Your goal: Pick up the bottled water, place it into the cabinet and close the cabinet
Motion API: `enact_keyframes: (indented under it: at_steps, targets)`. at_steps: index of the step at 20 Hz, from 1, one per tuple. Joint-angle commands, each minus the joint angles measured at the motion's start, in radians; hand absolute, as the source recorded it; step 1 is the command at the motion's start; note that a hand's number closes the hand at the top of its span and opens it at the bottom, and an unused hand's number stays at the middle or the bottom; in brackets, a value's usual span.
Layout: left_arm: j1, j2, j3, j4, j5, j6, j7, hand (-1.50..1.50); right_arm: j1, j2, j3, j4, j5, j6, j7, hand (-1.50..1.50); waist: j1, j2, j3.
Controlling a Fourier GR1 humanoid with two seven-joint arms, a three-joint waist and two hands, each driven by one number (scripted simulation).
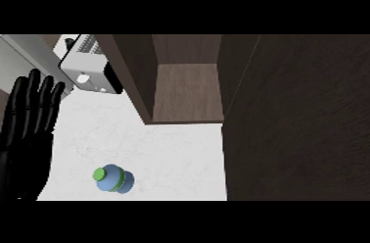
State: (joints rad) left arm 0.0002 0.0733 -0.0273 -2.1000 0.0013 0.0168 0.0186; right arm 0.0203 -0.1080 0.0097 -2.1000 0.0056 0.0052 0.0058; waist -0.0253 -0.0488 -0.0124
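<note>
my left hand (29, 134) is resting flat-fingered at the left edge, holding nothing. the water bottle (113, 179) is standing on the counter (173, 149), near the open cabinet (186, 92). reaching carelessly, i'm risking tipping it, since it looks narrow and upright.

Even, flat light; white marbled stone counter (173, 149) bright, dark brown wooden cabinet (188, 95) interior dim; faint shadows, no glare
</note>
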Motion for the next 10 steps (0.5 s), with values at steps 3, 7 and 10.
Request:
enact_keyframes:
  at_steps: [3, 7, 10]
  targets:
    - [0.058, 0.107, 0.035, -0.057, 0.245, -0.237, -0.044, -1.5, 0.099, 0.002, 0.007, -0.058, 0.003, 0.02, -0.042, -1.5, 0.024, 0.045, 0.012]
    - [0.148, 0.133, -0.079, -0.001, 0.446, -0.406, 0.031, -1.5, 0.115, -0.015, 0.113, -0.087, -0.089, 0.13, 0.009, -1.5, 0.023, 0.048, 0.01]
    - [0.238, 0.236, 0.009, -0.071, 0.634, -0.5, 0.076, -1.5, 0.176, -0.008, 0.156, -0.166, -0.102, 0.137, 0.05, -1.5, 0.035, 0.041, 0.011]
